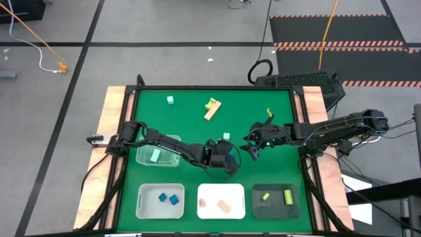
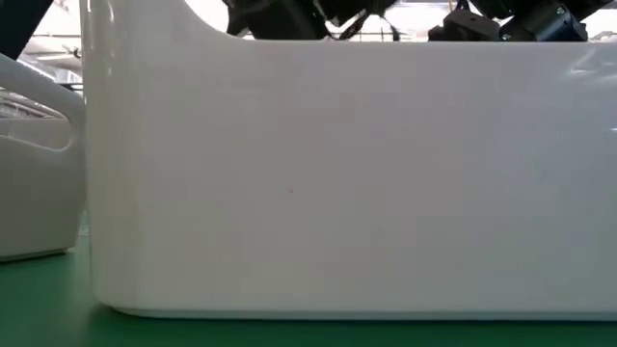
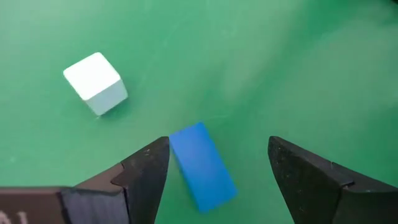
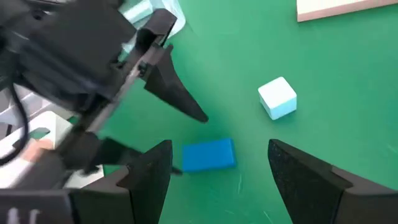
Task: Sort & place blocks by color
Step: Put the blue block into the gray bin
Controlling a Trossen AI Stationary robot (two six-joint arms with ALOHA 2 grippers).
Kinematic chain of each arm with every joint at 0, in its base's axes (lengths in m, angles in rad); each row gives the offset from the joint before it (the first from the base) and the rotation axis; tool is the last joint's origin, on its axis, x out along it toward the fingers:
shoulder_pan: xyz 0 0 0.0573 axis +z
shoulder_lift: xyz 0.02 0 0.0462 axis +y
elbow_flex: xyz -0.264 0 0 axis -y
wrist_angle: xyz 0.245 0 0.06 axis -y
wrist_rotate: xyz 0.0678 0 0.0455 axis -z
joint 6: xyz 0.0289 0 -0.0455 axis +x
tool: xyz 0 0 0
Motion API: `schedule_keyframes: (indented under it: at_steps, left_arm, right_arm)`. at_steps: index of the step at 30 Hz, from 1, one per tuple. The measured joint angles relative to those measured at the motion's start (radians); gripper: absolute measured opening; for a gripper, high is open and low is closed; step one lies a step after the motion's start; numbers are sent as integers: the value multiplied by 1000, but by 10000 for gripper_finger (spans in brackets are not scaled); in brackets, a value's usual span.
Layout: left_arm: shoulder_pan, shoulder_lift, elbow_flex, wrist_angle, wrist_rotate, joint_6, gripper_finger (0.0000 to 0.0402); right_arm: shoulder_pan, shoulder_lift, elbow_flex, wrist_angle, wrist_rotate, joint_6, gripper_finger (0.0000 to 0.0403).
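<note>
My left claw (image 3: 217,168) hung low over the middle of the green tabletop (image 1: 191,112), fingers spread and gripping nothing. Between them lay the small blue rectangular block (image 3: 202,165), flat on the mat and skewed to the finger line, one end close to one finger and clear of the other. My right claw (image 4: 214,165) faced the same block (image 4: 208,154) from the right-edge side, likewise released and empty. Two claws were converging on one piece.

A pale mint cube (image 3: 95,83) sat just beside the blue block, apart from it. A tan wooden bar with a yellow-green block (image 1: 212,107) against it lay toward the far edge, and another mint cube (image 1: 170,100) farther toward the far left corner.

Along the near edge stood a light grey tray (image 1: 160,201) holding two blue pieces, a white tray (image 1: 221,201) holding tan pieces, and a dark tray (image 1: 276,201) holding yellow-green pieces. A fourth clear tray (image 1: 158,150) near the left edge held a mint piece.

Assessment: the blue block appeared to be the piece in hand, bound for the light grey tray at the near left. For a clean grasp I judged that the left wrist should turn to square the fingers on the block's long sides, centre it, then descend and close. The right claw should hold back to avoid contact. The adjacent mint cube risked being nudged.
</note>
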Motion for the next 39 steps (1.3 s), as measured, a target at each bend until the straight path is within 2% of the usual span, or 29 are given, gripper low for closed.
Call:
schedule_keyframes:
  at_steps: [10,17,21,29,32,36,39]
  left_arm:
    - [6,62,-2,20,-22,-35,285]
    - [6,110,0,61,-22,4,319]
    - [4,129,0,51,-37,33,314]
    - [6,148,1,67,-40,74,255]
    - [6,148,1,68,-36,79,212]
    - [6,149,1,67,-29,65,133]
    - [7,134,-1,60,-19,46,130]
  right_arm:
    - [0,0,0,24,0,0,253]
    - [0,0,-1,25,0,0,253]
    - [0,0,-1,24,0,0,254]
    - [0,0,-1,24,0,0,253]
    - [0,0,0,24,0,0,253]
    - [0,0,0,24,0,0,253]
    - [0,0,0,24,0,0,253]
